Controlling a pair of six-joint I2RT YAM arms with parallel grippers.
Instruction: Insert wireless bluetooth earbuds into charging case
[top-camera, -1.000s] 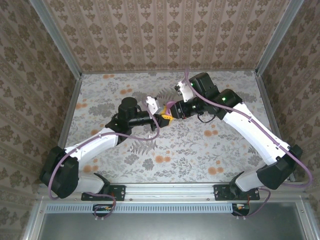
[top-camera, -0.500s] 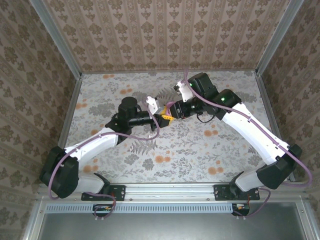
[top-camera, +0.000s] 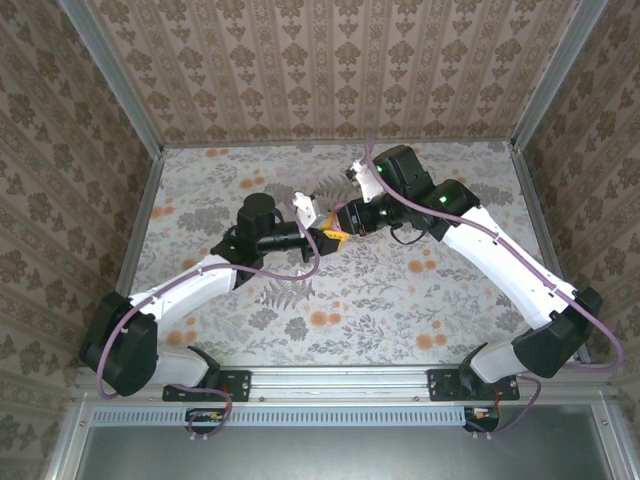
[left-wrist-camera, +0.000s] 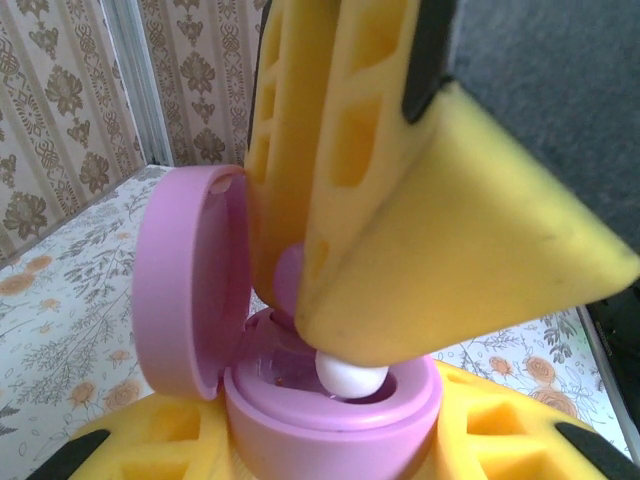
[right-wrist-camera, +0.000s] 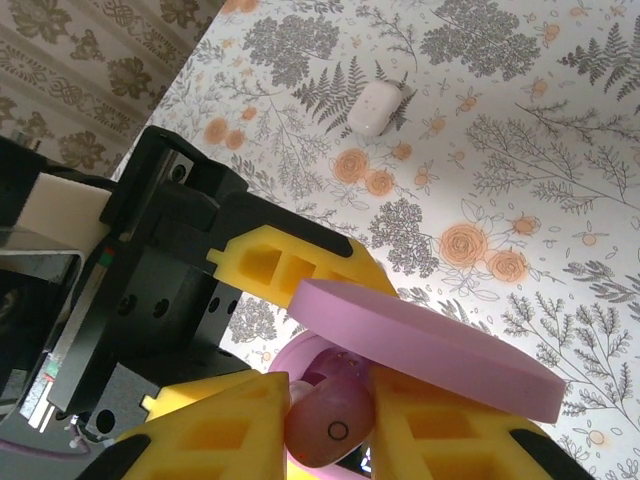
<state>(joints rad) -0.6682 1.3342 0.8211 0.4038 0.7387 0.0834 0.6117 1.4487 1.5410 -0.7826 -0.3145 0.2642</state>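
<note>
Pink charging case (left-wrist-camera: 335, 405), lid open, clamped in our left gripper (top-camera: 321, 237).
Our right gripper (right-wrist-camera: 335, 428) has edged slightly closer to it, pinching the earbud (left-wrist-camera: 350, 375), whose white tip sits in the case's well.

Table (top-camera: 400, 300): covered in a floral and fern print of grey foliage and orange blossoms. Back wall (top-camera: 330, 70) and side wall (top-camera: 50, 200): brown damask-striped wallpaper. Aluminium corner posts, left (top-camera: 112, 75) and right (top-camera: 558, 70), rise from the far table corners. A slotted aluminium rail (top-camera: 340, 412) runs along the near edge, with a grey panel (top-camera: 340, 450) below it. A small white rounded object (right-wrist-camera: 375, 108) lies flat on the print, alone.
</note>
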